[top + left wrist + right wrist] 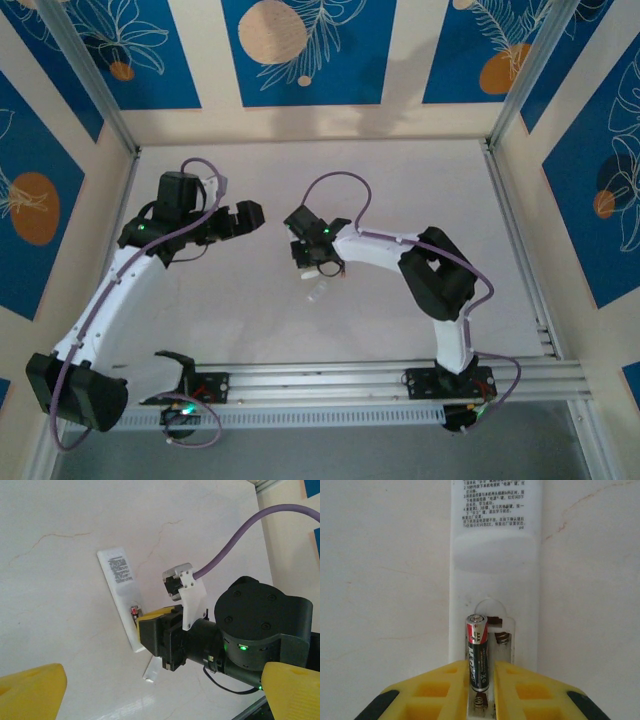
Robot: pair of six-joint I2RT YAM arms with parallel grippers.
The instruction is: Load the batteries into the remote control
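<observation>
While my right claw (480, 685) is part open, low around the slick sides of the small, stiff, dark cylindrical battery (477, 647), which I judge light, over the open bay (503, 630) of the slim white plastic remote control (495, 560) lying mid-bench (420, 180), my left claw (245, 218) hangs wide and empty.

The remote (495, 555) is a slim white bar lying flat with its back up. In the right wrist view it runs from 12 to 6 o'clock. Small printed text (492, 505) covers its 12 o'clock part. The compartment (492, 625) toward 6 o'clock is uncovered. One battery (477, 650), dark with a red band and a silver cap, is in the 9 o'clock slot, cap toward 12. Whether it is fully seated is unclear. The 3 o'clock slot shows a bare spring (503, 639).
</observation>
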